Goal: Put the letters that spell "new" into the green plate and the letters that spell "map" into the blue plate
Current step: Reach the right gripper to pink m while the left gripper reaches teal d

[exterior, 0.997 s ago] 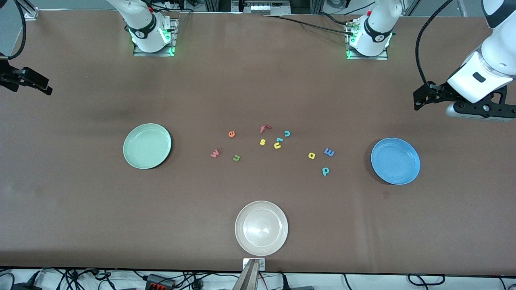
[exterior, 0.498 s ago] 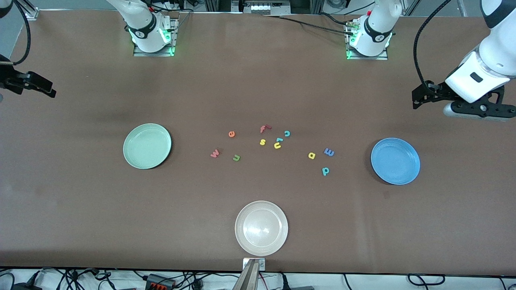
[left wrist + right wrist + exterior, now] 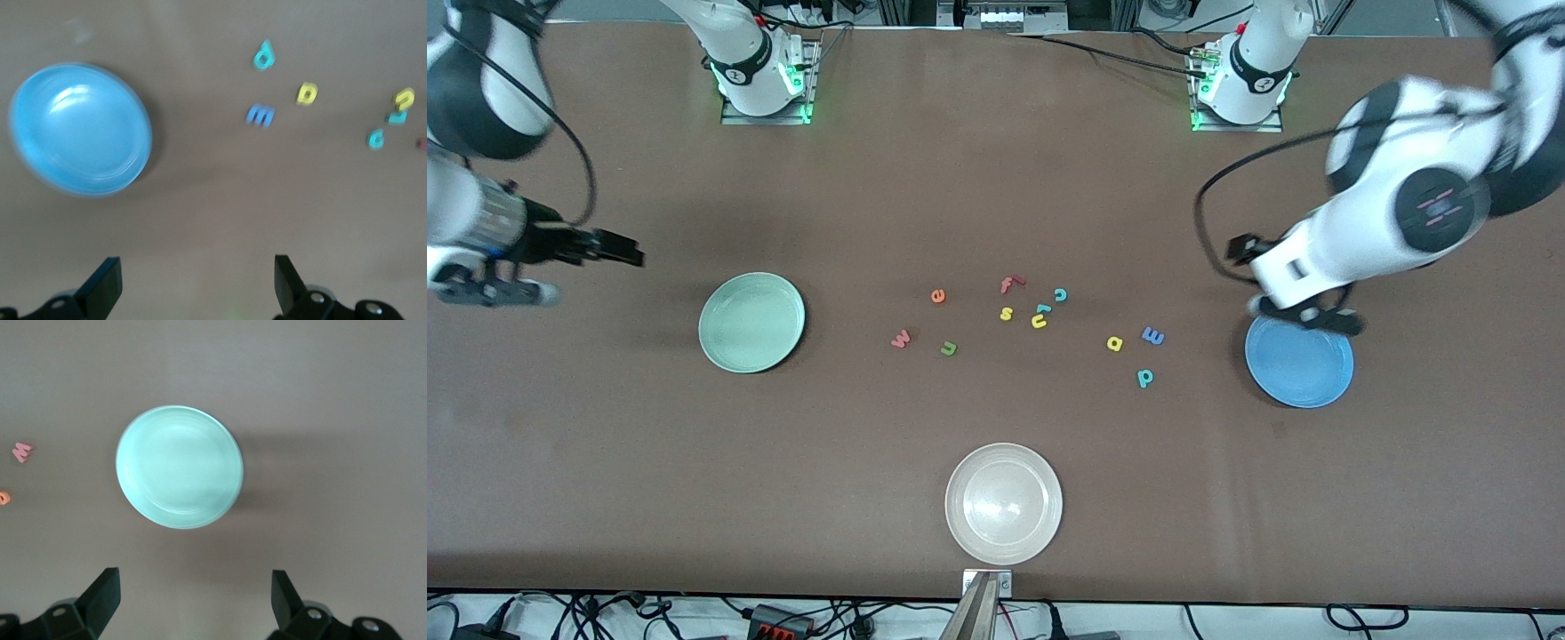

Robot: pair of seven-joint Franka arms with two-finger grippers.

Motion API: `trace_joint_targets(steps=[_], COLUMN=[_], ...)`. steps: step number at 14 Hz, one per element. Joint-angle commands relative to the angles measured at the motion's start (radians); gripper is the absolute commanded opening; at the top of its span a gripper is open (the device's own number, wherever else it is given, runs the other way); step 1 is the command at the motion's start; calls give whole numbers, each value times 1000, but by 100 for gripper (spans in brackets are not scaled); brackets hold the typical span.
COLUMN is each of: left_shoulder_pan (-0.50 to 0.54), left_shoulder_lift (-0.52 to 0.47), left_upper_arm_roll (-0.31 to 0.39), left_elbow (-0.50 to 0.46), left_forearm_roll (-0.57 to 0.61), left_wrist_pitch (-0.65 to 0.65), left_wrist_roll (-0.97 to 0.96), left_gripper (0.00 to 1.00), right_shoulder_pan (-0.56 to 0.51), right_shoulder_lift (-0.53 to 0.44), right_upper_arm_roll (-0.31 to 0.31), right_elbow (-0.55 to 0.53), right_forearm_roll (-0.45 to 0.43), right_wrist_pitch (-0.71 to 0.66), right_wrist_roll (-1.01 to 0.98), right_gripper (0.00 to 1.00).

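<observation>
Letters [image 3: 1040,324] lay unsorted on surface between green plate [image 3: 751,322] and blue plate [image 3: 1299,356]; our left hand [image 3: 193,283] and right hand [image 3: 190,600] hovered wide open, empty, each above table just beside its own plate.

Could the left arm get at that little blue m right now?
Probably yes. The left gripper hangs open above the table near the blue plate, and the blue m lies flat with bare table around it.
</observation>
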Motion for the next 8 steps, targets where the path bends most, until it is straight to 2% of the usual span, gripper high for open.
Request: trace_joint_targets(steps=[1,6,8], left_shoulder_pan=[-40,-52,-54], left_shoulder_lift=[115,304,335], left_upper_arm_roll=[-1,2,1], left_elbow=[28,18,14], left_forearm_roll=[19,21,21], left_wrist_pitch=[152,511,590], left_wrist_roll=[-78,-92,-92], left_gripper=[100,100,100], right_shoulder_pan=[96,258,321], right_shoulder_lift=[78,232,288], right_upper_arm_roll=[-6,-6,-6], right_elbow=[29,29,29], right_forearm_roll=[5,2,5], right_wrist_pitch=[51,217,289], right_wrist_roll=[1,9,51], right_gripper=[100,100,100])
